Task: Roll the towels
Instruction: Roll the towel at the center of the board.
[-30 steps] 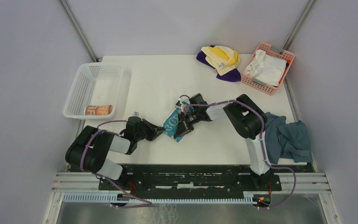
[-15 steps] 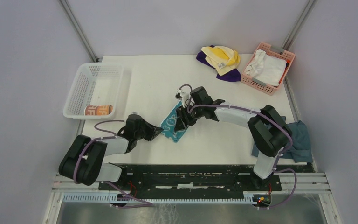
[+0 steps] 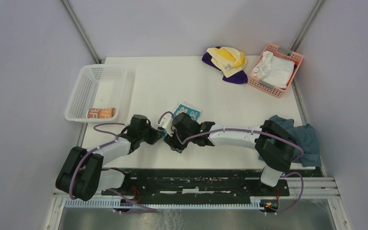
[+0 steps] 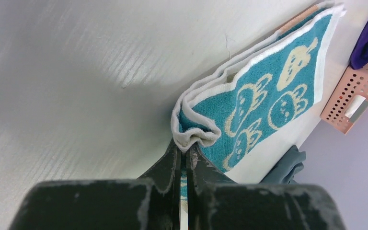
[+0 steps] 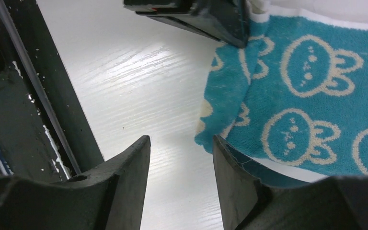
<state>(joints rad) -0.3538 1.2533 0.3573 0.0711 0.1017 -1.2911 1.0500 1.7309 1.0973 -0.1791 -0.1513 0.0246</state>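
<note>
left claw (image 4: 183, 143) pinched tight on the near folded corner of the teal towel (image 4: 268, 91). right claw (image 5: 179, 141) spread, empty, just opened beside that corner. Towel lies flat mid-desk (image 3: 220, 91), so the roll probably starts here.

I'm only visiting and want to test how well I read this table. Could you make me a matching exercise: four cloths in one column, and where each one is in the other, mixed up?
Things:
1. teal rabbit towel
2. rolled orange towel
3. yellow towel
4. white cloth

Places:
A. in the pink basket
B. pinched by the left gripper
C. lying on the purple towel
D. in the white basket

Pairs: 1-B, 2-D, 3-C, 4-A.
</note>
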